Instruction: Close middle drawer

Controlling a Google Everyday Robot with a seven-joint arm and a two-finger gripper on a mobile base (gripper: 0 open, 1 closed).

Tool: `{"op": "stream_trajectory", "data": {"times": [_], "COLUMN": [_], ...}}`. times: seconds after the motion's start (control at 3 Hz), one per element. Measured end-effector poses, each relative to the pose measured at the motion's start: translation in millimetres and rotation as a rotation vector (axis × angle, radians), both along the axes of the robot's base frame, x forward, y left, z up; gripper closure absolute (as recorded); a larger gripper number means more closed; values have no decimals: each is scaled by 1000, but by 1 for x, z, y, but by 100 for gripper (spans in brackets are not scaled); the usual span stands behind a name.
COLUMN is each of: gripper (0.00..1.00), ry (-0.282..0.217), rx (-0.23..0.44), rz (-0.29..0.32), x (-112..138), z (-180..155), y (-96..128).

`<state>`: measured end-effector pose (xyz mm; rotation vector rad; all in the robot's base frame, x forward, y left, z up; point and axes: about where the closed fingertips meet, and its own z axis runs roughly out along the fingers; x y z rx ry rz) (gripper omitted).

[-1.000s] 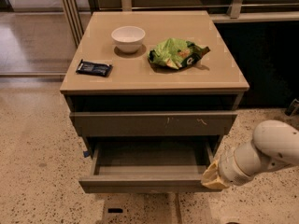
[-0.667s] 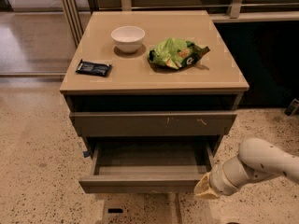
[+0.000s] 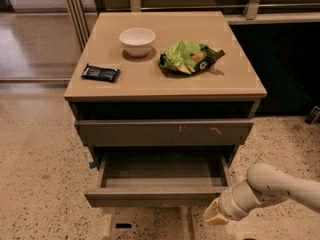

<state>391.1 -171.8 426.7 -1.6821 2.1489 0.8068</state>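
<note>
The middle drawer (image 3: pixel 156 197) is pulled out from the cabinet. It has a plain grey-brown flat front and a dark grey inside (image 3: pixel 162 165) that looks empty. My gripper (image 3: pixel 215 215) is low at the right, just in front of and slightly below the right end of the drawer's front. The pale arm (image 3: pixel 280 186) comes in from the right edge. Above the open drawer sits a wider drawer front with pale scratch marks (image 3: pixel 165 132), which is pushed in further.
On the cabinet top (image 3: pixel 240 79) stand a white bowl (image 3: pixel 137 40), a green chip bag (image 3: pixel 189 57) and a dark snack packet (image 3: pixel 100 73). Speckled floor (image 3: pixel 40 184) surrounds the cabinet. A dark counter base (image 3: pixel 285 64) is at the right.
My arm has moved down and to the left, bringing the gripper from in front of the drawer's right front corner to slightly below it. The drawer has not moved.
</note>
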Motion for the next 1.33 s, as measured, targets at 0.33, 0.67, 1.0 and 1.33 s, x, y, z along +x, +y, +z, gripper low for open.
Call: {"op": "stream_trajectory", "data": {"times": [0.33, 0.67, 1.0, 1.33], "gripper": [100, 100, 100, 100], "ry": [-70, -220, -375, -509], "rx": [-6, -7, 21, 53], "rz": [15, 38, 32, 15], "x": [7, 23, 43, 65], "z": [-12, -25, -32, -32], "y": [-1, 1, 1, -1]}}
